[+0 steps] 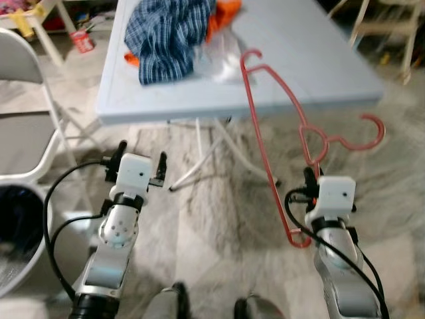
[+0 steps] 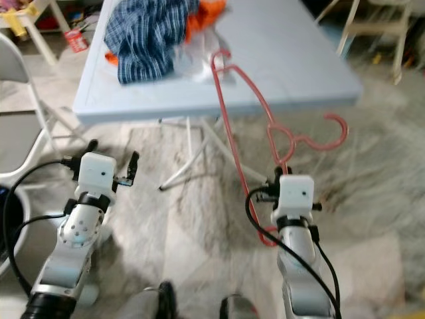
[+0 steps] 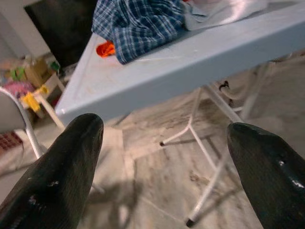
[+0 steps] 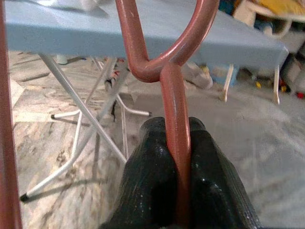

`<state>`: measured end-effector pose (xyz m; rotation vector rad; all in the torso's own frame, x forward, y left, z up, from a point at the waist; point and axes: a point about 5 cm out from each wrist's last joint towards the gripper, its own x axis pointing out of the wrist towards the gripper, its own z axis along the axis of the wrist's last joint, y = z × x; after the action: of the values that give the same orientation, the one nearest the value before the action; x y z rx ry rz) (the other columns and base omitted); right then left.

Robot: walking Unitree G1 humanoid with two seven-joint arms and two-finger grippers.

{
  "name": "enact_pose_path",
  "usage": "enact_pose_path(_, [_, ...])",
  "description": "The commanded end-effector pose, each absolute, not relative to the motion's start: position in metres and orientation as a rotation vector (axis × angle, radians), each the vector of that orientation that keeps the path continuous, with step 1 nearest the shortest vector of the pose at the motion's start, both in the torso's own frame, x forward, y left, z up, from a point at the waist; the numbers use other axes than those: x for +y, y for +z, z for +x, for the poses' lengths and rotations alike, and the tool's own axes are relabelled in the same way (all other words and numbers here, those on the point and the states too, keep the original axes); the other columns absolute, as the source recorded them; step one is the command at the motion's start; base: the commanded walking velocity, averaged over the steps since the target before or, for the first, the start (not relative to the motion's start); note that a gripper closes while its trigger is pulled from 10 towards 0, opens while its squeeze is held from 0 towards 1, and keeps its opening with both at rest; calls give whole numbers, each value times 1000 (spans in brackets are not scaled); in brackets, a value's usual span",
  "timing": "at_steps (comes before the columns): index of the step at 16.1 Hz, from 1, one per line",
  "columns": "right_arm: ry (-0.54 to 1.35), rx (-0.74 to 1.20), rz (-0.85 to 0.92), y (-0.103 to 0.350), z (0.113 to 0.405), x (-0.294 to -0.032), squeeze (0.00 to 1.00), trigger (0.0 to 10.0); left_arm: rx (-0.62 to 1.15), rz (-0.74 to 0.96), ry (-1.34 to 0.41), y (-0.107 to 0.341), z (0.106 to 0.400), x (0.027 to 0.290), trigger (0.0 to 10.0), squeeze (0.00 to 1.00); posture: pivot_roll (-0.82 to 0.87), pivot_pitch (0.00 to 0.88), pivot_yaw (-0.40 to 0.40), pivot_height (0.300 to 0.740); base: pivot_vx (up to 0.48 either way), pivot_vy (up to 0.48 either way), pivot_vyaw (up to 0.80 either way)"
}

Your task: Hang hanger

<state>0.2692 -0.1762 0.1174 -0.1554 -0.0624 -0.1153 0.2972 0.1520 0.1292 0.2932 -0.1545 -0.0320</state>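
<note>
A red plastic hanger (image 1: pixel 272 133) is held up in front of the grey folding table (image 1: pixel 319 66); its hook curls out to the right, past the table's corner. My right gripper (image 4: pixel 177 143) is shut on the hanger's neck just below the loop, with the red bar pinched between both black fingers. One end of the hanger lies over the tabletop, the other hangs low beside my right arm (image 1: pixel 335 199). My left gripper (image 1: pixel 141 159) is open and holds nothing, raised just in front of the table's near edge.
A blue plaid shirt (image 1: pixel 169 33), an orange cloth (image 1: pixel 226 16) and clear plastic (image 1: pixel 222 56) lie on the table. A white folding chair (image 1: pixel 26 100) stands at the left, with a round bin (image 1: pixel 16 226) below it. The floor is marbled tile.
</note>
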Motion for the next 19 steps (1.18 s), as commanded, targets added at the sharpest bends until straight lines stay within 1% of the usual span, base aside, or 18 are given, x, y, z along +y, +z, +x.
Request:
enact_pose_path(1, [-152, -37, -169, 112, 264, -186, 0, 10000, -124, 281, -39, 122, 296, 149, 10000, 0, -120, 200, 6, 740, 0, 0, 0])
enact_pose_path(3, [-164, -1, -181, 107, 262, -187, 0, 10000, -101, 254, -53, 118, 296, 148, 10000, 0, -122, 202, 8, 740, 0, 0, 0])
enact_pose_path(6, [-202, 0, -173, 106, 260, -190, 0, 10000, -65, 195, -77, 112, 297, 147, 10000, 0, -123, 202, 9, 740, 0, 0, 0])
enact_pose_path(9, [-221, 1, -168, 106, 258, -193, 0, 10000, -24, 123, -138, 107, 297, 142, 10000, 0, -125, 201, 8, 740, 0, 0, 0])
enact_pose_path(12, [-331, 36, -226, 102, 257, -210, 0, 10000, 8, 82, -191, 101, 296, 137, 10000, 0, -127, 192, 3, 740, 0, 0, 0])
enact_pose_path(13, [-359, 50, -213, 99, 256, -214, 0, 10000, 10, 79, -195, 100, 296, 137, 10000, 0, -127, 194, 3, 740, 0, 0, 0])
enact_pose_path(14, [-385, 72, -222, 96, 255, -220, 0, 10000, 13, 74, -213, 100, 297, 136, 10000, 0, -128, 193, 3, 740, 0, 0, -525])
enact_pose_path(16, [-396, 98, -228, 93, 254, -222, 0, 10000, 18, 63, -234, 99, 298, 136, 10000, 0, -128, 193, 3, 740, 0, 0, -800])
enact_pose_path(19, [-397, 99, -228, 92, 254, -220, 0, 10000, 25, 56, -266, 98, 298, 134, 10000, 0, -129, 192, 4, 740, 0, 290, -800])
